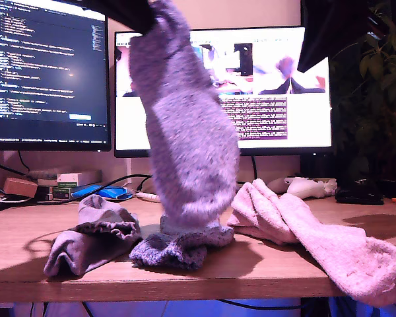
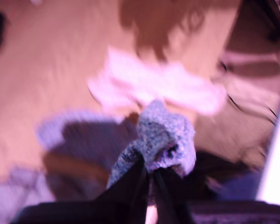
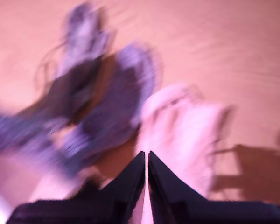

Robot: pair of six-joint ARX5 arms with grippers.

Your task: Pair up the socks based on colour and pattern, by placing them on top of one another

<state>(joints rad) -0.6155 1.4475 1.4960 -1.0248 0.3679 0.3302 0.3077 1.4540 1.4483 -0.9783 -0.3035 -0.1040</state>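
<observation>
Surface: a wooden desk (image 1: pixel 264 267), warm brown, lit with a pink-purple cast; shadows of the arms fall across it toward the exterior view's right.
Room: two lit monitors stand behind the desk, a dark code screen (image 1: pixel 46 66) at the exterior view's left and a wider bright screen (image 1: pixel 277 86) beside it; a leafy plant (image 1: pixel 376 79) sits at the exterior view's right edge, small boxes (image 1: pixel 66 181) and a white game controller (image 1: pixel 307 188) lie at the back.
My first gripper (image 2: pixel 149 170): clamped on the blue-purple sock (image 1: pixel 185 132), which hangs long from the top of the exterior view down to the desk.
Second blue-purple sock (image 1: pixel 175 247): bunched on the desk directly under the hanging one, the two touching.
Grey sock (image 1: pixel 92 238): crumpled just beside that pile, toward the exterior view's left.
Pink-white socks (image 1: pixel 317 238): lying together toward the exterior view's right, reaching the front edge.
My second gripper (image 3: pixel 146 161): jaws together with nothing between them, above the socks; the wrist view is blurred, so contact seems unlikely but is unclear.
</observation>
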